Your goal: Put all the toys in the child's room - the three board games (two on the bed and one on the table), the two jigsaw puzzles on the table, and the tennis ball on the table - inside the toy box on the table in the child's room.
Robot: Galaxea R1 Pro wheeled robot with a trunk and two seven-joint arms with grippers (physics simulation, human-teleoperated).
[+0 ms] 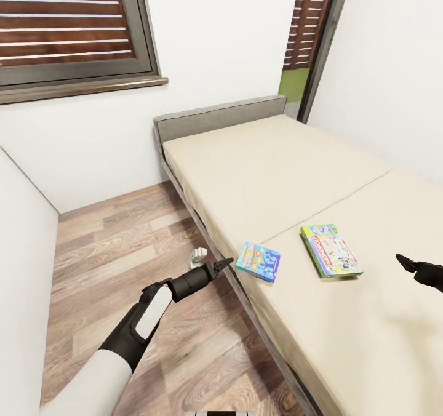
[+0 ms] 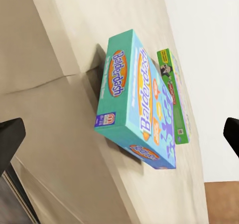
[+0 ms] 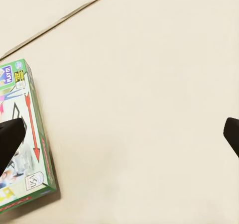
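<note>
Board games: the blue box (image 1: pixel 259 261) overhangs the bed (image 1: pixel 277 176) edge; the wide-open, empty left hand (image 1: pixel 223 262) could nudge it off. Right hand (image 1: pixel 411 264) open, empty.

Beige bed (image 1: pixel 295 176) (two game boxes (image 1: pixel 259 261) atop)

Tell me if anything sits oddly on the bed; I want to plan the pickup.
The blue Balderdash box lies at the mattress's near edge, one corner apparently poking past it, close to the left gripper. The green board game lies flat further in, turned at a different angle. Nothing looks damaged or spilled.
</note>
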